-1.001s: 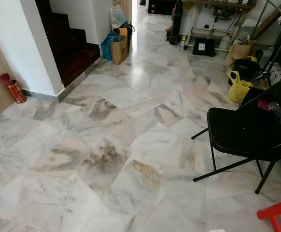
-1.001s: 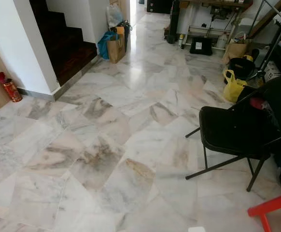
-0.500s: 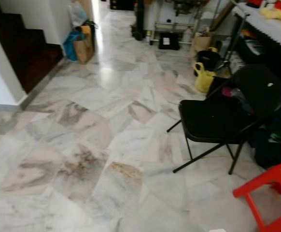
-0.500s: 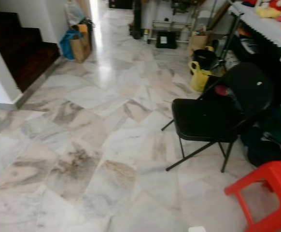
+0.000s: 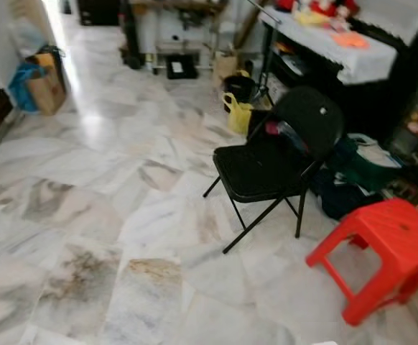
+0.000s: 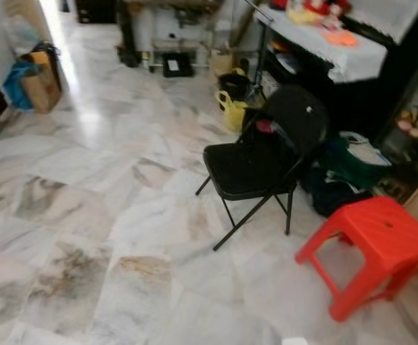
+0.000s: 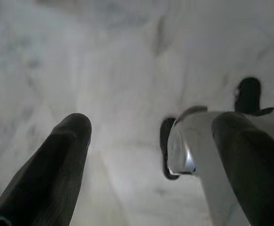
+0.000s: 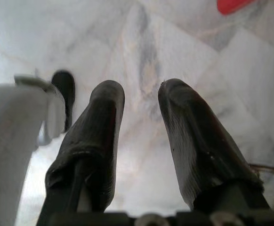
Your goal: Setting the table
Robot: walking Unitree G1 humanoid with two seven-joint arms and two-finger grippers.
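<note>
A dark table with a white cloth (image 5: 342, 56) stands at the far right, with red and orange items on it, too blurred to name. A black folding chair (image 5: 256, 169) stands on the marble floor before it, and a red plastic stool (image 5: 385, 244) is nearer on the right. My left gripper (image 7: 153, 125) hangs over the floor, its fingers (image 7: 64, 155) spread wide and empty. My right gripper (image 8: 141, 89) also hangs above the marble, open with nothing between its fingers (image 8: 99, 127).
A yellow bag (image 5: 239, 115) and a black bucket sit behind the chair. Dark bags (image 5: 353, 180) lie under the table. A brown paper bag (image 5: 47, 90) and a blue bag (image 5: 22, 75) stand at the far left wall. Open marble floor (image 5: 108, 215) stretches left.
The camera has swung to the right: the staircase has mostly left the picture, the chair has slid leftward, and the red stool and clothed table have come into view.
</note>
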